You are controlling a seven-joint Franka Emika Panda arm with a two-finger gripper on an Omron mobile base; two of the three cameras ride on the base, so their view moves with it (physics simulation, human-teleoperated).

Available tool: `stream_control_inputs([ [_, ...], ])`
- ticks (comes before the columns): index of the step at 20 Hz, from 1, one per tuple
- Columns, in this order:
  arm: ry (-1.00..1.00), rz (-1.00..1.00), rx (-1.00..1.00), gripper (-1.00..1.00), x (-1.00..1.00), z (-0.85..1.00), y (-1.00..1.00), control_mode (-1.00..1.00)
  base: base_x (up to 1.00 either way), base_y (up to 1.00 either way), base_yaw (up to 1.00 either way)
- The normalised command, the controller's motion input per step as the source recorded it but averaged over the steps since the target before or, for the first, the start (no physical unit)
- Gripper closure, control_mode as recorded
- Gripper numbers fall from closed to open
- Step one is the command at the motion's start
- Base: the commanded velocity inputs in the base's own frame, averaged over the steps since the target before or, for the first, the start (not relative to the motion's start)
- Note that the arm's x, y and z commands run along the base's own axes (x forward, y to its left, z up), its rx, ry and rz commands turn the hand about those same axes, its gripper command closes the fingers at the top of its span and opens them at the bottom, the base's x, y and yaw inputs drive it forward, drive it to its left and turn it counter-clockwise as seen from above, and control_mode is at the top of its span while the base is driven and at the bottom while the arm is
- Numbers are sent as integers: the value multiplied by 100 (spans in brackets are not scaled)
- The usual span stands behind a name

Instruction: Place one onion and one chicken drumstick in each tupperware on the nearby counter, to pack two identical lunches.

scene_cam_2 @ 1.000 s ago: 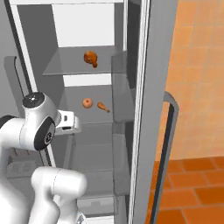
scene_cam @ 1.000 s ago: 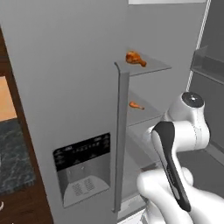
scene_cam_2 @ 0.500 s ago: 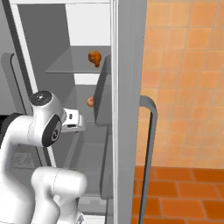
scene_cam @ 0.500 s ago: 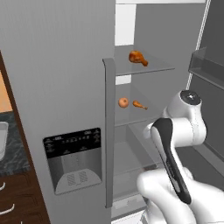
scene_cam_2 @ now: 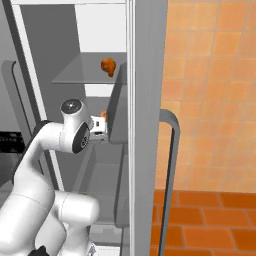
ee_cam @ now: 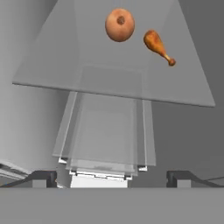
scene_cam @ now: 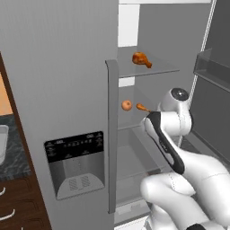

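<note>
Your jaws are spread wide and hold nothing; in the hand view the two dark fingertips (ee_cam: 41, 178) sit far apart at the bottom, with open fridge interior between them. The gripper (scene_cam_2: 101, 126) is inside the open refrigerator (scene_cam: 67, 67), pointing at the back of the compartment.

Ahead of the jaws, on the glass middle shelf (ee_cam: 57, 65), you have an onion (ee_cam: 120, 25) and a chicken drumstick (ee_cam: 157, 46). They lie near each other but apart (a clear gap shows between them in the hand view). The onion is almost straight ahead of the jaws, the drumstick just to its right, its thin bone tip pointing away from the onion. From the left base view the same onion (scene_cam: 127, 105) and drumstick (scene_cam: 142, 108) sit just beyond the arm's wrist, well short of contact.

Above the jaws, on the upper glass shelf (scene_cam: 157, 69), a second drumstick (scene_cam: 141, 59) rests alone; you can see it too from the right base view (scene_cam_2: 108, 66).

Below and ahead of the jaws is a clear drawer (ee_cam: 105, 131).

Far off to the left of the jaws, past the closed fridge door with its dispenser panel (scene_cam: 74, 164), the dark speckled surface (scene_cam: 15, 152) carries the edge of a pale tupperware (scene_cam: 2, 143).
</note>
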Motion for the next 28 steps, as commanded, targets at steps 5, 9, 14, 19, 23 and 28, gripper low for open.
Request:
stream_control_inputs([
  [5, -3, 0, -1, -100, 85, -18, -2, -100, 0, 0, 0],
  [9, -11, 0, -6, -100, 55, 0, 0, -100, 0, 0, 0],
  [14, -1, 0, -4, -100, 28, 0, -23, -100, 0, 0, 0],
  [19, 0, 0, 0, -100, 20, -3, -39, -100, 0, 0, 0],
  [23, 0, 0, 0, -100, 36, -5, -29, -100, 0, 0, 0],
  [28, 0, 0, 0, -100, 52, 0, -28, -100, 0, 0, 0],
])
